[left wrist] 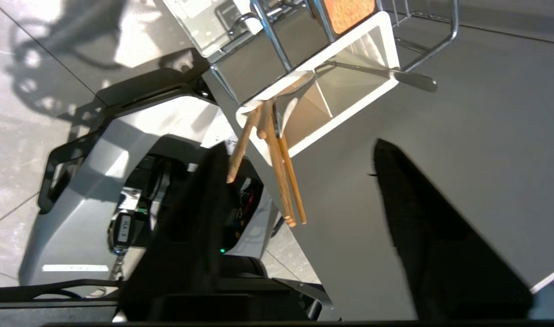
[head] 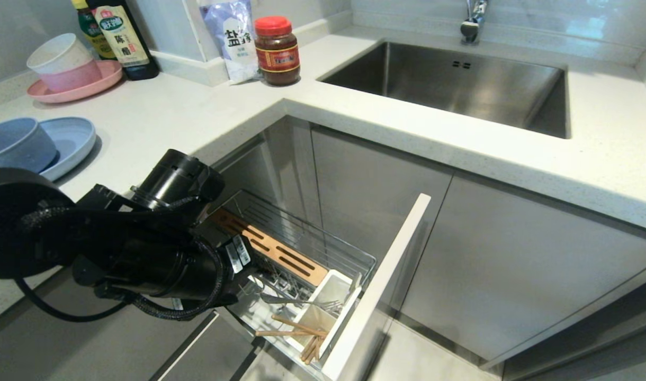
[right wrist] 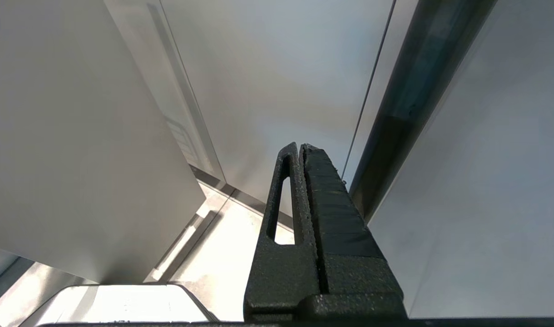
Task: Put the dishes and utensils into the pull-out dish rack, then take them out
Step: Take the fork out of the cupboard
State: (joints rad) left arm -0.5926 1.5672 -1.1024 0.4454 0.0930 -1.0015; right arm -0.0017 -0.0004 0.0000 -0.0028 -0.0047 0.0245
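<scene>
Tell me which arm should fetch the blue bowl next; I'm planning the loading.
Left, probably. Its pincer stands open by the caddy below the counter where the bowl sits on the robot's left. The right pincer is shut, parked beside cabinet fronts.

Chopsticks (head: 302, 338) and fork (head: 302, 302) crowd the caddy (head: 331, 296) mouth.

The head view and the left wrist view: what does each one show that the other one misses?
Only the head view shows the countertop, sink, blue bowl on the blue plate, pink plate and red-lidded jar. Only the left wrist view shows the open left gripper and the robot's base. Both show the dish rack, its white caddy, chopsticks and fork.
</scene>
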